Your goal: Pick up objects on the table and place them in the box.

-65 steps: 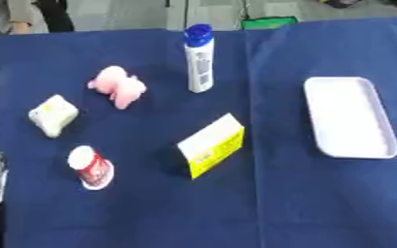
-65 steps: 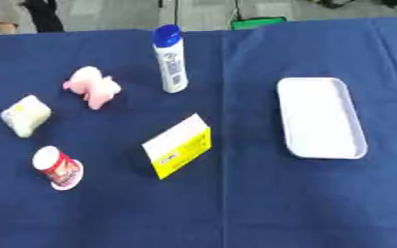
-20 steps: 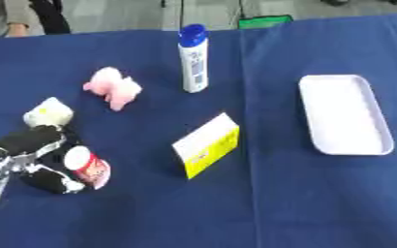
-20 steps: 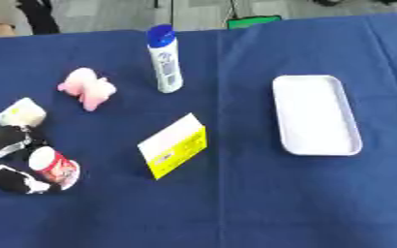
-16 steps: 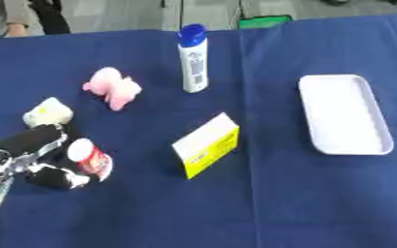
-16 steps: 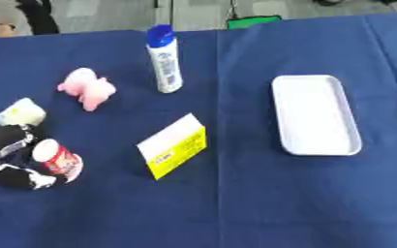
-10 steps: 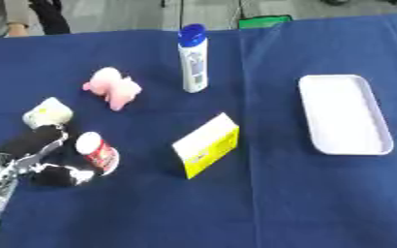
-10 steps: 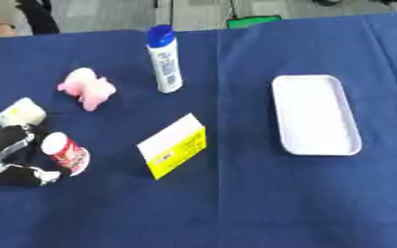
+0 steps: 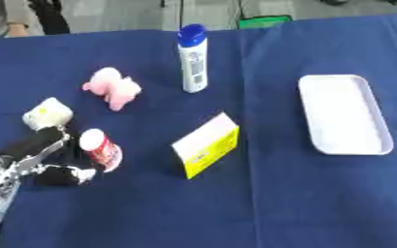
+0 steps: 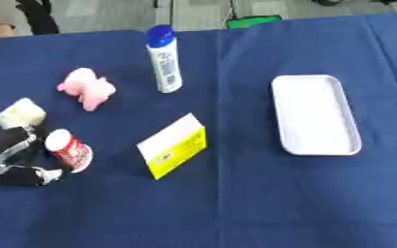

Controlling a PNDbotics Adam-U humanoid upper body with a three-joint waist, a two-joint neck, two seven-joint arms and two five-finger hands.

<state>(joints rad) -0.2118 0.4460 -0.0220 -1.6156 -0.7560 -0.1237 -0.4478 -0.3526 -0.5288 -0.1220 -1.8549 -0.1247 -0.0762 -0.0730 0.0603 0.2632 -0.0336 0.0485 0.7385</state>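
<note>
Left eye view, left hand beside red-white cup, white tray well apart

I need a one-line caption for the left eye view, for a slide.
Left hand closes beside the small red-and-white cup on the blue table, white tray empty at right.
</note>
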